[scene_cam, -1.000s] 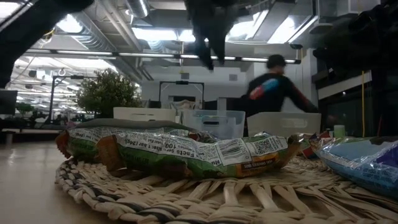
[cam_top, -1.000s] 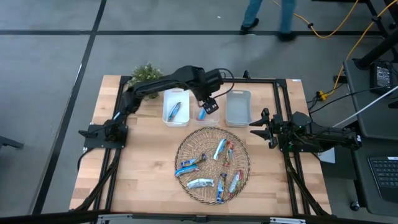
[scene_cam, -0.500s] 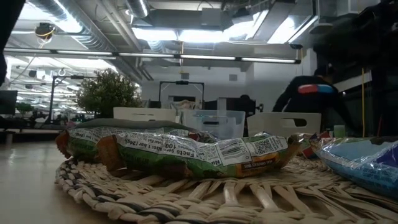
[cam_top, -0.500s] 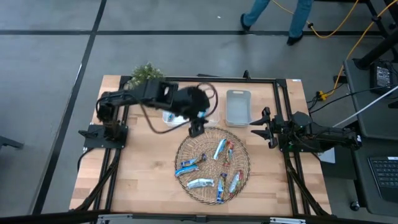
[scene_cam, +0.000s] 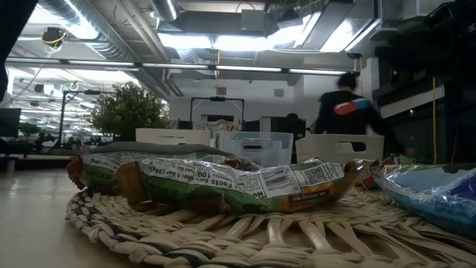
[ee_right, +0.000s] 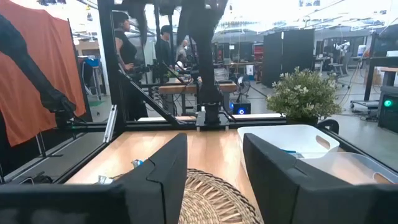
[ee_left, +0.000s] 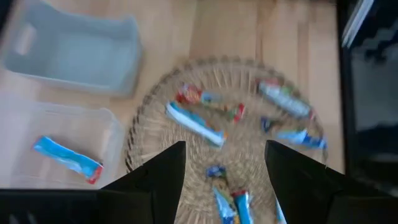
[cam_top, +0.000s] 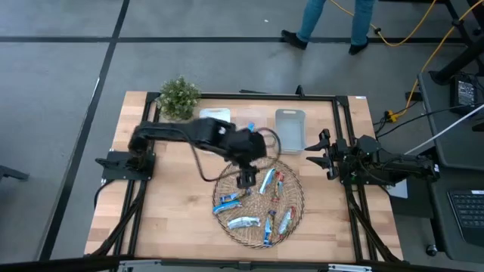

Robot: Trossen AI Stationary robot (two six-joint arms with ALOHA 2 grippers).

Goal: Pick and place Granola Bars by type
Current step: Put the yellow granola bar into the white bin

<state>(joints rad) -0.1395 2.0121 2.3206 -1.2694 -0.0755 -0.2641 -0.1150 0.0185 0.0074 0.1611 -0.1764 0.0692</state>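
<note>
The left gripper [cam_top: 246, 180] has been swung away from the bins and is now held over the far part of the wicker basket [cam_top: 295, 214], its fingers spread and empty. The granola bars [cam_top: 243, 223] are still scattered in the basket; one blue bar [ee_left: 67, 160] is seen lying in the clear bin [ee_left: 113, 127]. The right gripper [cam_top: 318, 153] has stayed parked at the table's right edge, fingers spread.

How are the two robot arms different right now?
The left gripper reaches out over the wicker basket tray, above the granola bars; the right gripper sits back at the table's edge, beside the tray. The left arm is stretched and bent across the table; the right lies folded low. Both grippers are open and hold nothing.
</note>
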